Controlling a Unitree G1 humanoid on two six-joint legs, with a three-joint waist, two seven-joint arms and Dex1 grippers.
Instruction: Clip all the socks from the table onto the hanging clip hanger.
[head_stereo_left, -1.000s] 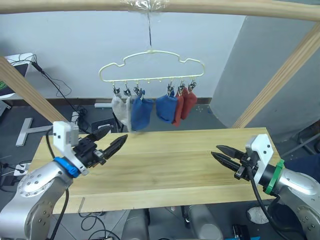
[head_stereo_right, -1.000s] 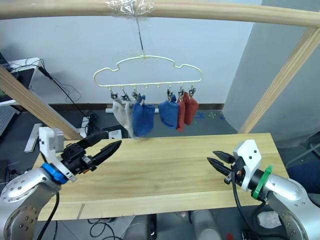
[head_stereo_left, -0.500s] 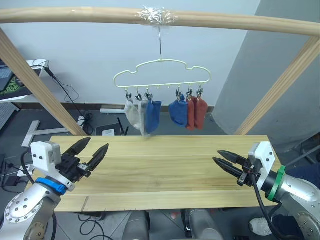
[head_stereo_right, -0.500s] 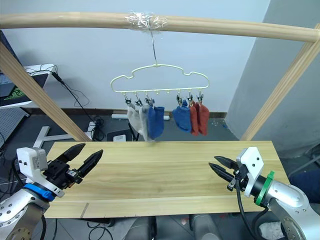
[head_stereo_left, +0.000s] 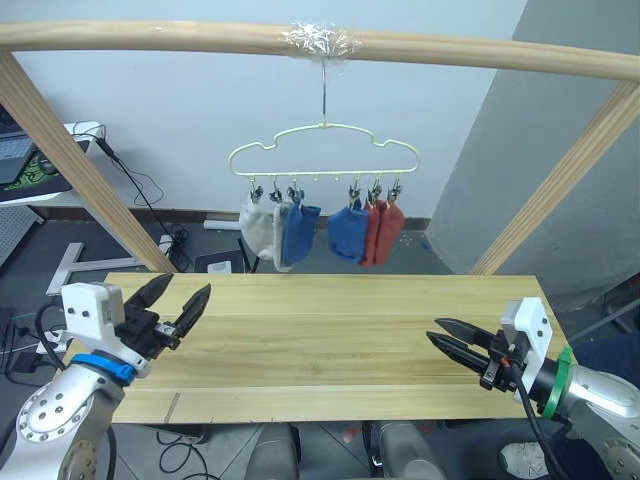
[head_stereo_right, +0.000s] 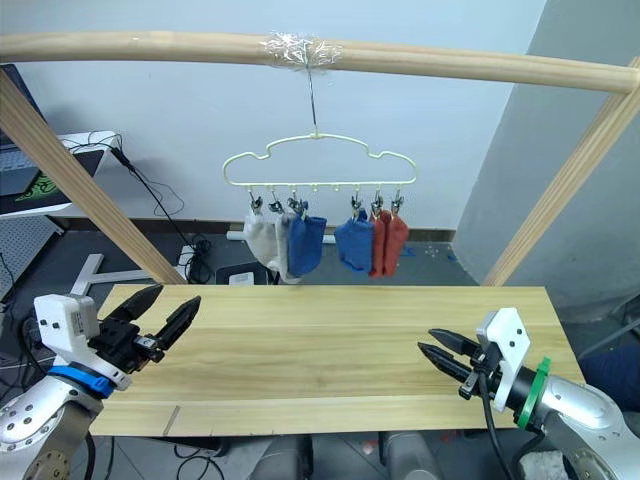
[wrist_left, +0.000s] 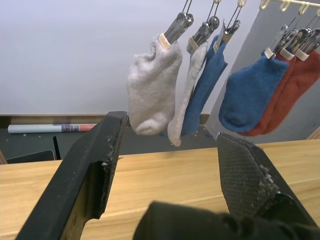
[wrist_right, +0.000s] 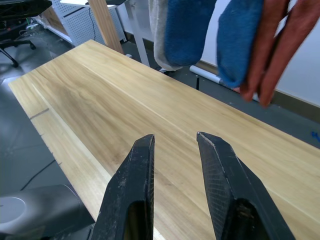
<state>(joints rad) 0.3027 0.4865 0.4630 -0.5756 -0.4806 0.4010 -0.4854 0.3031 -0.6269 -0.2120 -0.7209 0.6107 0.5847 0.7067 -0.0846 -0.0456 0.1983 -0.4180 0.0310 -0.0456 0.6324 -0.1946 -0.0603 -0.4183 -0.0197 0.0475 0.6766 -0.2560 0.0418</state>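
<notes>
Both hands (left (head_stereo_left: 178, 306), right (head_stereo_left: 452, 340)) gape empty; clip hanger (head_stereo_left: 322, 150) holds six socks (head_stereo_left: 322, 230).

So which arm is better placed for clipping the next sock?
Neither needs to: all six socks hang on the clip hanger. Left gripper and right gripper hover open over the table.

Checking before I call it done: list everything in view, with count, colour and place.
socks: six, two light grey, two blue, two rust-red, all clipped in a row on the clip hanger.
clip hanger: one, pale yellow, hooked to the top pole.
table: one, light wood, below the hanger.
wooden poles: one horizontal overhead, slanted ones at each side.
cables: dark, on the floor behind the table.
left tool: black fingers, open, over the table's left end.
right tool: black fingers, open, over the table's right end.
</notes>
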